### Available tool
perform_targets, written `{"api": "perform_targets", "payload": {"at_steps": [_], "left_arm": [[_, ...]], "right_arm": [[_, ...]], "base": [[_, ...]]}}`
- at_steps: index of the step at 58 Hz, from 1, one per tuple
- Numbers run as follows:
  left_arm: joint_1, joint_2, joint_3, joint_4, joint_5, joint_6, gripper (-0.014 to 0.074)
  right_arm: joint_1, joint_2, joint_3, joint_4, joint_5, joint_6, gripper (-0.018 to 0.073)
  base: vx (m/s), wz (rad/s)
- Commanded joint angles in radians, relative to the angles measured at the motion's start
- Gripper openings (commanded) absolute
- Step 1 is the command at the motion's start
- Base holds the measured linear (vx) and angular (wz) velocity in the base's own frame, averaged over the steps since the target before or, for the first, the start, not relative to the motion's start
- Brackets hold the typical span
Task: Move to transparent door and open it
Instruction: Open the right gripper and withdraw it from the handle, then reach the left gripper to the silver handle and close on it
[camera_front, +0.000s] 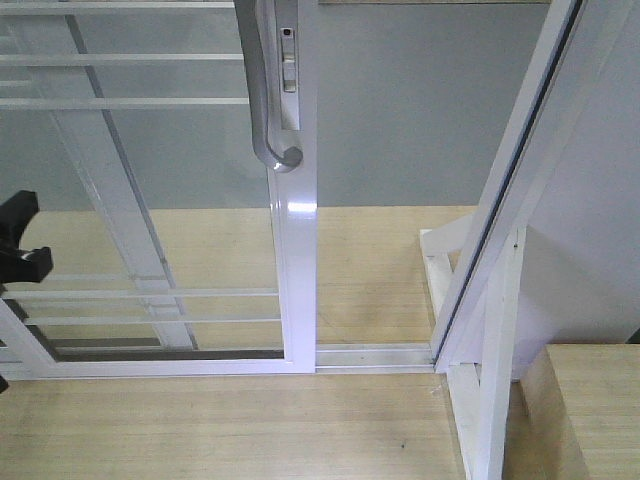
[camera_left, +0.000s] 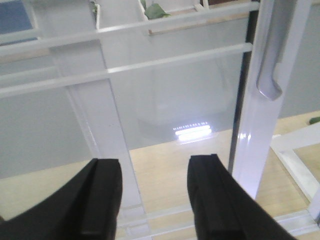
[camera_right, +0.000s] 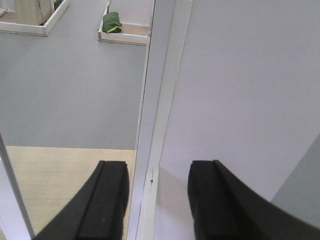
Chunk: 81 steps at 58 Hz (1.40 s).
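The left gripper (camera_left: 155, 200) is spread wide. Its 2 black fingers (camera_left: 102, 200) stand apart with nothing between them and touch nothing. It points level at the lower glass of the transparent door (camera_front: 296, 260), a little to the left of the door's white upright edge. In the left wrist view the curved grey handle (camera_left: 272, 75) hangs above and to the right of the fingers, well clear of them.

The right gripper (camera_right: 157, 200) is also spread and empty. Its 2 fingers straddle the line of a white upright frame edge (camera_right: 160, 75) without touching it. A plain white panel (camera_right: 250, 100) lies ahead on its right and a grey floor (camera_right: 65, 90) ahead on its left.

The door stands upright with its long axis vertical. Thin white bars (camera_front: 130, 102) cross the glass horizontally. Its handle and lock plate (camera_front: 289, 60) sit on the right-hand stile. The door fills the left and middle of the front view, set in a floor track (camera_front: 375, 355). A bare stretch of that track shows between the stile and the white jamb (camera_front: 500, 200) on the right, so a gap stands open there. Pale wooden floor (camera_front: 250, 420) lies in front.
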Motion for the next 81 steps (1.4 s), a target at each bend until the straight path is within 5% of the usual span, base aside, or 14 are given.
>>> {"api": "perform_targets", "payload": {"at_steps": [1, 11, 22, 36, 81], "left_arm": [[-0.054, 0.040, -0.032, -0.003, -0.153, -0.003, 0.0441], [-0.175, 0.177, -0.058, -0.002, -0.398, -0.019, 0.0441], [-0.250, 0.377, -0.211, 0.000, -0.422, -0.036, 0.0465], [-0.256, 0.643, -0.451, -0.003, -0.523, -0.031, 0.0498], [-0.283, 1.054, -0.980, -0.008, -0.511, -0.091, 0.0496]], "right_arm": [[-0.005, -0.010, -0.020, -0.013, -0.045, -0.003, 0.0363], [-0.005, 0.026, -0.020, -0.013, -0.068, -0.003, 0.0363], [-0.005, 0.084, -0.020, 0.007, -0.083, -0.001, 0.0363], [-0.005, 0.141, -0.020, 0.009, -0.086, -0.001, 0.0363], [-0.005, 0.150, -0.020, 0.009, -0.087, 0.000, 0.0363]], "base": [[0.00, 0.00], [0.00, 0.00], [0.00, 0.00], [0.00, 0.00], [0.00, 0.00]]}}
